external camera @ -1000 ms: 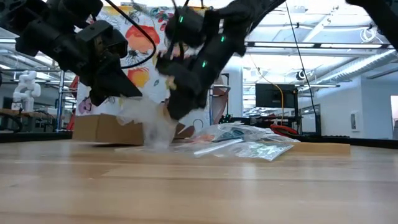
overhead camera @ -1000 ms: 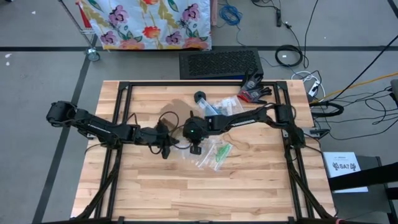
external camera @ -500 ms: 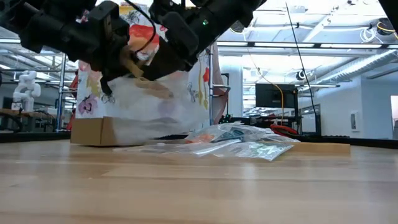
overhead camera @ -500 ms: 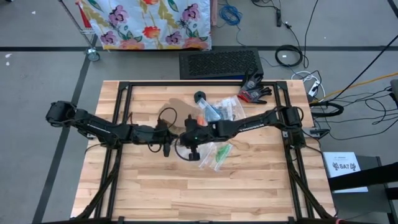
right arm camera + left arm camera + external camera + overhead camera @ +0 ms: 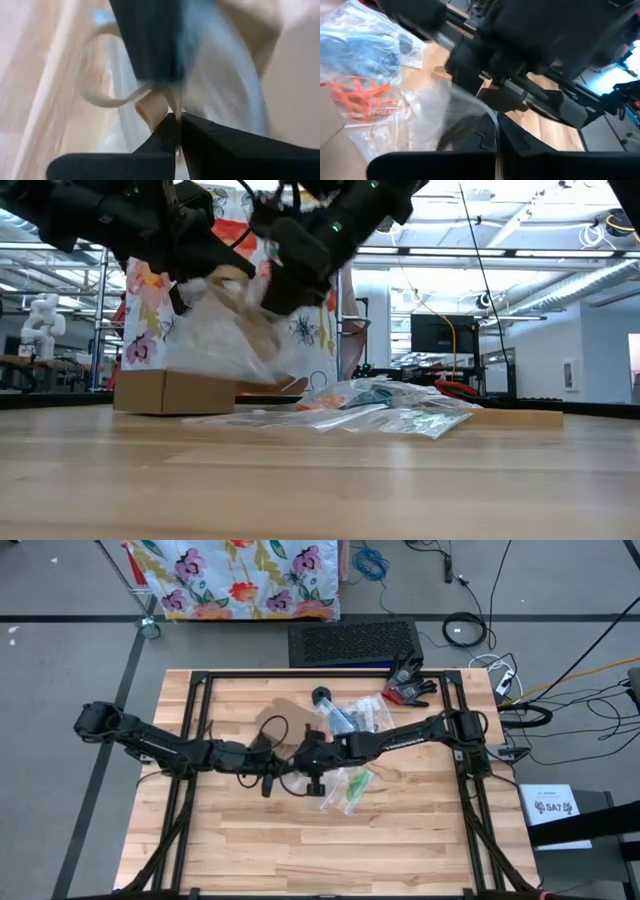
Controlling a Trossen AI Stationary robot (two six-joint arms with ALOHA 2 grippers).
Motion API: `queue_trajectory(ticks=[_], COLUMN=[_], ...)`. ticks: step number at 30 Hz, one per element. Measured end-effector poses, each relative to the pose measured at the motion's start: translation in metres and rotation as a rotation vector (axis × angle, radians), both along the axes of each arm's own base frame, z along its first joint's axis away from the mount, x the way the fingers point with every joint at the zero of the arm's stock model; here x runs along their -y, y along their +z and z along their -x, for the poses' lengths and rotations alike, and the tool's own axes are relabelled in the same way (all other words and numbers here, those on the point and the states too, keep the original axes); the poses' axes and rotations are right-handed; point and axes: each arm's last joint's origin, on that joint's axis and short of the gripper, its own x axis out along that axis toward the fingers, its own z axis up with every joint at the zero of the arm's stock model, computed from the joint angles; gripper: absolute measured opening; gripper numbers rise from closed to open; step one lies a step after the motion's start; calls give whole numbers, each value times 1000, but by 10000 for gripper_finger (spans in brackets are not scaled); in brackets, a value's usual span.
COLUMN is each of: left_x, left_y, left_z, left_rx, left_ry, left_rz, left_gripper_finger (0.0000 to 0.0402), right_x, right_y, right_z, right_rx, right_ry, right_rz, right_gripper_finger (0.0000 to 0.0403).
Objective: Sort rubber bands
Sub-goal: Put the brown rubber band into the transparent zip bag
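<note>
A clear plastic bag [image 5: 225, 340] with tan rubber bands [image 5: 245, 305] inside hangs in the air over the middle of the table. My left gripper [image 5: 283, 762] and my right gripper [image 5: 300, 755] meet at it, both shut on it. The left wrist view shows other bags lying flat on the table: one holds orange bands [image 5: 360, 92] and one holds blue bands [image 5: 367, 50]. Another bag with green bands [image 5: 355, 785] lies just right of the grippers. My left gripper pinches the bag's clear film [image 5: 470, 107] between its two fingers, coming nearly level from the table's left. The bag is clear of the table. My right gripper pinches the bag beside a tan band [image 5: 155, 107], slanting down from the table's right. The film hangs below both grippers, and a tan loop [image 5: 107, 97] curls beside the fingertips.
A pile of filled clear bags [image 5: 380, 405] lies right of the grippers. A flat cardboard piece [image 5: 283, 712] and a small black round object [image 5: 322, 695] lie toward the far edge. Black-and-red gloves [image 5: 408, 685] sit at the far right. The near half of the table [image 5: 330, 850] is bare wood.
Both grippers have gone up together with the clear bag. Its lower end touched the table a second ago and now hangs clear. My right gripper has also rolled a little at the wrist.
</note>
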Motion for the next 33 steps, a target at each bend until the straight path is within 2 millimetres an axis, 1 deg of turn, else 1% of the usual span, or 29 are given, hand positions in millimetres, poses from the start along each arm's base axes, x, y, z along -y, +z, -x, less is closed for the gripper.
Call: queue_trajectory(ticks=[2,4,7,8,10,12,14,16,19,22,26,29,33], left_x=[0,0,-1,-1,-1,0,0,0,-1,-1,0,0,0], left_y=[0,-1,-1,-1,-1,0,1,1,1,1,-1,-1,-4], left_z=[0,0,0,0,0,0,0,0,0,0,0,0,1], left_rx=[-3,-8,-10,-9,-6,3,5,8,4,5,-6,-14,-47], left_ry=[5,11,29,30,29,26,27,34,51,61,38,43,47], left_rz=[-2,-4,-1,-1,0,2,2,1,-5,-7,-4,-5,11], left_gripper_finger=[0,0,0,0,0,0,0,0,0,0,0,0,0], right_x=[4,10,19,21,23,20,15,9,5,9,19,23,24], right_y=[-6,-8,-7,-7,-7,-6,0,6,8,8,3,0,5], right_z=[6,10,11,11,10,6,-1,-7,-9,-7,-2,3,5], right_rx=[-86,-134,-120,-115,-108,-86,-4,90,137,114,36,-19,-13], right_ry=[-51,-132,-292,-319,-293,-159,-28,-27,-117,-177,-263,-278,-276], right_rz=[-65,-80,-56,-72,-159,-274,-316,-265,-153,-109,-128,-129,-131], right_gripper_finger=[0,0,0,0,0,0,0,0,0,0,0,0,6])
